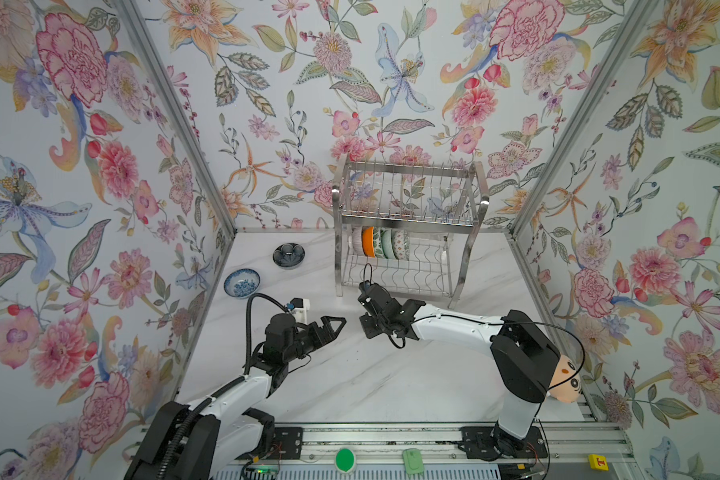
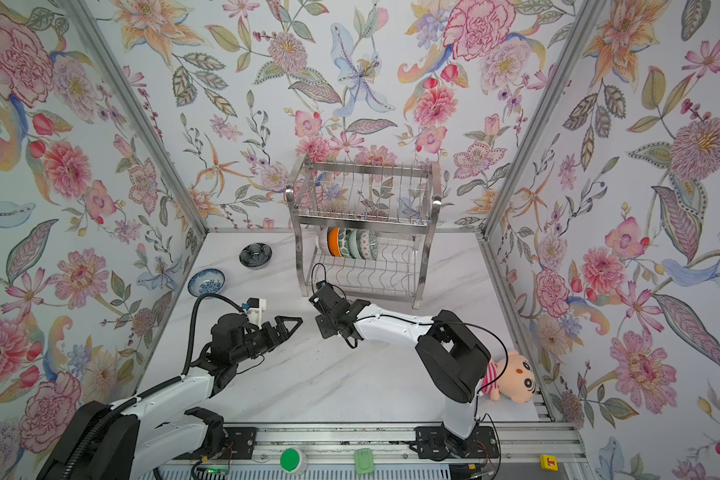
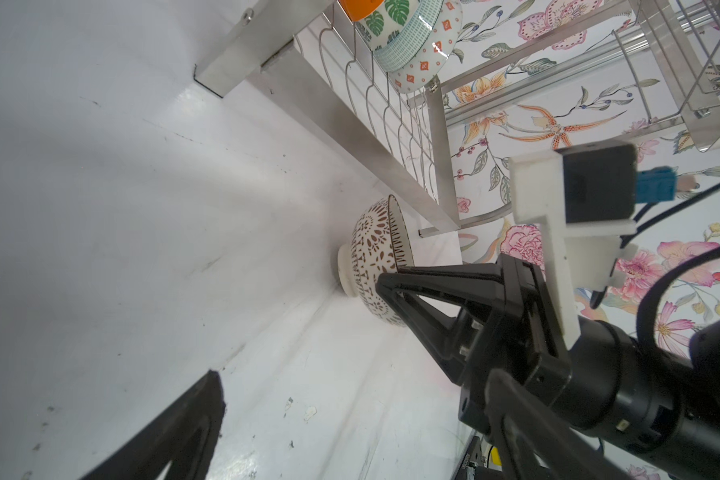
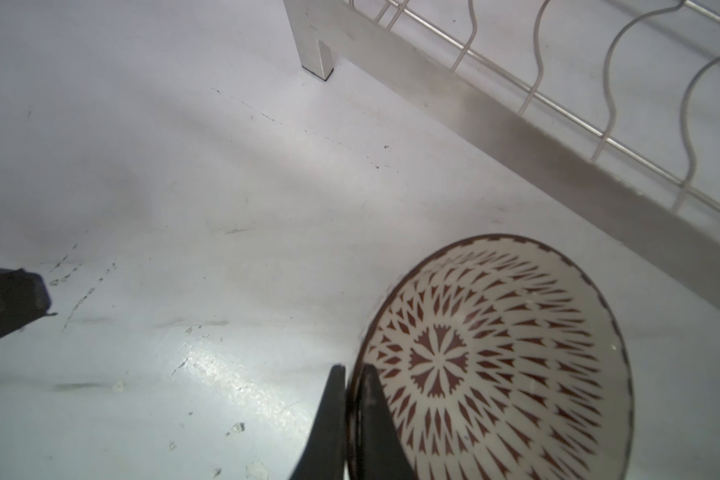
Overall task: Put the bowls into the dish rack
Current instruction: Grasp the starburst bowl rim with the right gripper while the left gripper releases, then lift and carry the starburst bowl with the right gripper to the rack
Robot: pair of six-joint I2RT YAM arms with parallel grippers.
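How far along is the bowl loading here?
Done: about five bowls stand in the dish rack, lower tier. In hand: the right gripper is shut on the rim of the brown-patterned bowl. Left: the dark navy bowl and the blue floral bowl on the table.

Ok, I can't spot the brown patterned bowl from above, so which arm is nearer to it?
Right. The right arm has its jaws shut on the rim of the brown patterned bowl, in front of the rack; the left arm sits apart, further left, jaws open.

The lattice bowl (image 4: 495,365) is cream and brown; the navy bowl (image 1: 288,255) perhaps petal-patterned.
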